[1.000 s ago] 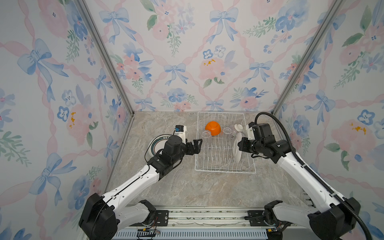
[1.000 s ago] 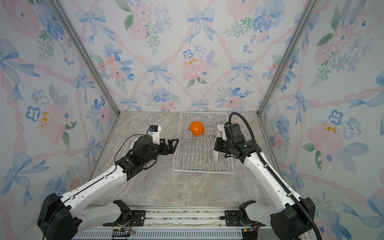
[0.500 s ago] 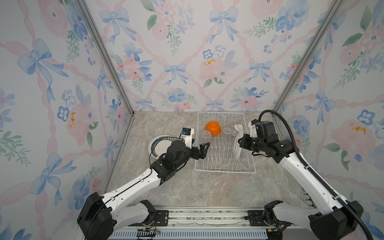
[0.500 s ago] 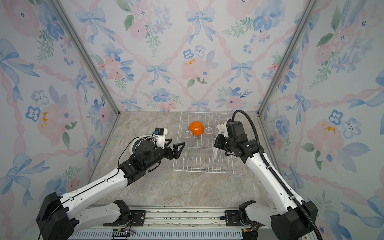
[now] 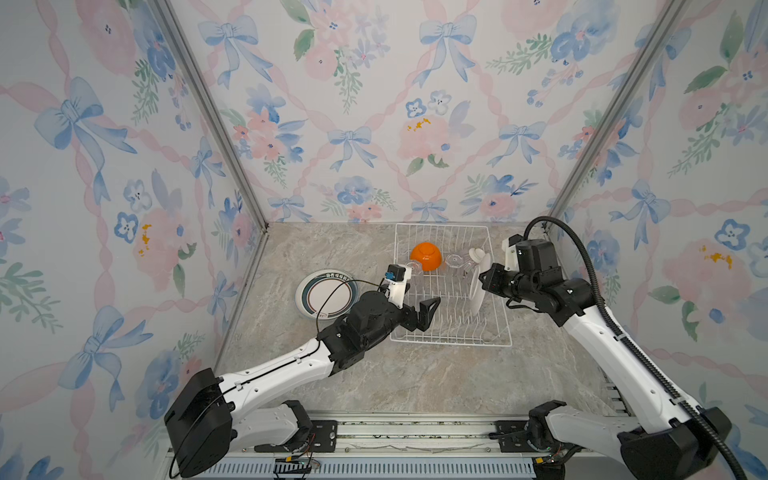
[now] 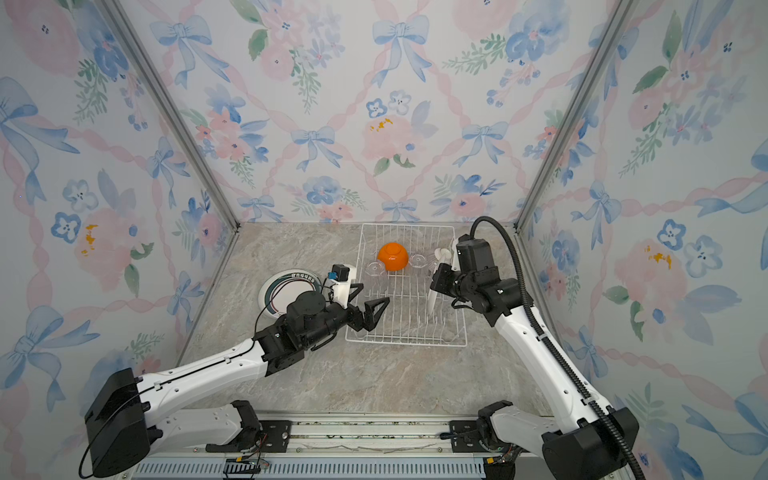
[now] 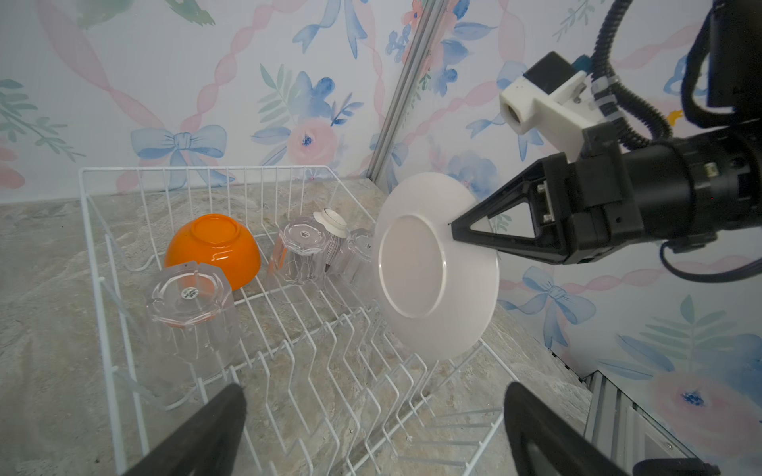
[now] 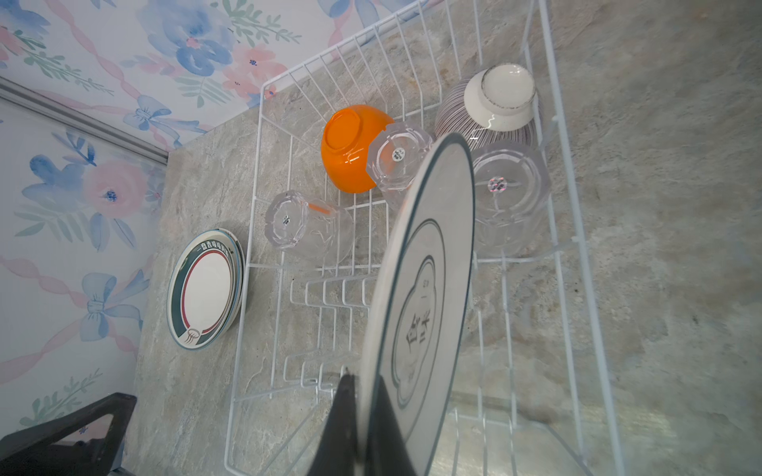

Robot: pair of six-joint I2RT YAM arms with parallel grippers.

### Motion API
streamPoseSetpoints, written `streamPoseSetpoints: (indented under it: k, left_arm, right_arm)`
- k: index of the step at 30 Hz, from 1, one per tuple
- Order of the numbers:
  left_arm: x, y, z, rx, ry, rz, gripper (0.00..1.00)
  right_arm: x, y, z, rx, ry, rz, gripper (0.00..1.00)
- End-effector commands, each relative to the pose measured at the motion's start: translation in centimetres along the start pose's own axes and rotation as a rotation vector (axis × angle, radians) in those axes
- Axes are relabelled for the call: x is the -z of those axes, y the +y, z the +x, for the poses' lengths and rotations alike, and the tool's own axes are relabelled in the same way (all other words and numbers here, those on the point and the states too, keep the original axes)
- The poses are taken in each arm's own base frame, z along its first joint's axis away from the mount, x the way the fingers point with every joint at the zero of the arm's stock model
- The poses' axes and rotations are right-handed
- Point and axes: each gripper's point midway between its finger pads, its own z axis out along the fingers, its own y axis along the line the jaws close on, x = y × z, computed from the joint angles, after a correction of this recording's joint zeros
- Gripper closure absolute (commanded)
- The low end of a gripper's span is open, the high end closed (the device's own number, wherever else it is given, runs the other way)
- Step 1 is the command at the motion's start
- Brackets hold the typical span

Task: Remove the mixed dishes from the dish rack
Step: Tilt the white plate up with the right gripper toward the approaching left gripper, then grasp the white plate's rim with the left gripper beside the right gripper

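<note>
The right gripper (image 8: 363, 395) is clamped on the rim of a round white plate with a dark ring and painted characters (image 8: 424, 288). It holds the plate on edge, tilted, at the 3 o'clock side of the white wire rectangular dish rack (image 5: 453, 344), as both top views show. Whether the plate's lower edge touches the upright prongs cannot be told.

The left gripper (image 5: 424, 316) hangs at the rack's 8 o'clock edge. Its jaws are spread wide and hold nothing, and its fingers point toward 3 o'clock, at the held plate's plain white back (image 7: 433, 284).

Farther in, an orange bowl (image 5: 426, 256) sits upside down at the rack's 11 o'clock. Three clear ribbed tumblers stand inverted around it. One is at about 10 o'clock (image 7: 189, 301), one is just beside the bowl on its 3 o'clock side (image 8: 398, 160), and one is nearer the rack's 1 o'clock corner (image 8: 507, 193). A small pale bowl with fine dark stripes (image 8: 490, 107) lies overturned in that corner.

Outside the rack, at its 9 o'clock, a stack of round white plates, the top one with green and red rings (image 5: 326, 295), lies flat on the grey marble-look tabletop (image 5: 415, 386).
</note>
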Motion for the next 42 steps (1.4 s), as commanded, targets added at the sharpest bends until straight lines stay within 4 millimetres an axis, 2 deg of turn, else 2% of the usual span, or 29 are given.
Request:
streamPoseSetpoints:
  k: [1, 9, 14, 27, 33, 42]
  left_arm:
    - [-0.7, -0.9, -0.3, -0.026, -0.029, 0.012, 0.02]
    - [-3.3, -5.0, 0.3, -0.072, -0.025, 0.089, 0.02]
    - [-5.2, -6.9, 0.6, -0.099, -0.025, 0.102, 0.02]
    - [-8.0, -8.0, 0.3, -0.080, -0.063, 0.034, 0.06]
    - [-8.7, -7.8, -0.3, -0.075, -0.086, -0.013, 0.16]
    - [-9.3, -7.4, -0.6, -0.101, -0.105, -0.063, 0.31]
  right_arm:
    - [2.1, 1.8, -2.7, -0.036, -0.105, -0.071, 1.00]
    - [3.3, 3.0, -3.1, -0.065, -0.122, -0.121, 1.00]
    - [3.7, 3.2, -2.8, -0.084, -0.130, -0.133, 1.00]
    - [5.7, 4.5, -2.1, -0.113, -0.171, -0.195, 1.00]
    - [6.2, 4.9, -1.9, -0.117, -0.176, -0.209, 1.00]
    - [5.9, 5.2, -1.5, -0.153, -0.178, -0.223, 1.00]
